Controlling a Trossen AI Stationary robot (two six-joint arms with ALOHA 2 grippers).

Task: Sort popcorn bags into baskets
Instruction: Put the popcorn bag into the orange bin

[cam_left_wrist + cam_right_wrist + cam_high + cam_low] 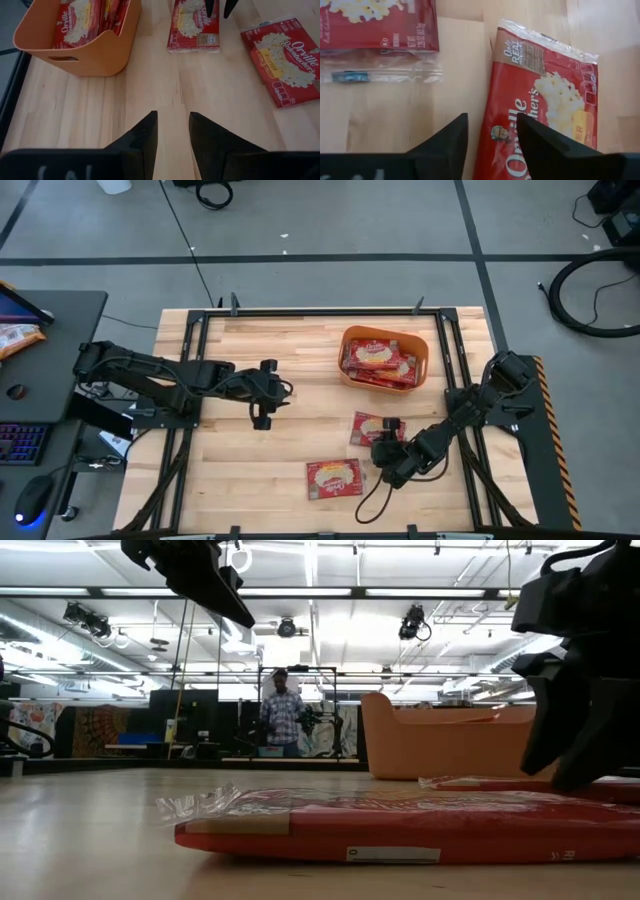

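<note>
An orange basket [428, 358] at the table's far right holds several red popcorn bags [378, 360]. Two more popcorn bags lie flat on the wood: one in the middle [366, 426] and one nearer the front edge [334, 478]. My right gripper [390, 432] is open and low over the middle bag's right end [540, 100]. One finger stands over the bag, the other over bare wood beside its long edge. My left gripper [283, 390] hangs open above the table's left half, with nothing between its fingers [172, 127]. My right gripper comes slanting down from the table's right over the middle bag's right end [200, 10]. The bag's long edge [487, 115] runs up between the two fingers. I cannot tell whether the fingertips [572, 775] touch the bag, which lies flat on the table.
Black frame rails [190, 380] run along the table's left and right sides. A cable loop [375, 505] lies near the front edge. The desk at the left carries a keyboard, a mouse and an orange-and-white packet [15, 338]. A person [283, 715] stands far behind the table.
</note>
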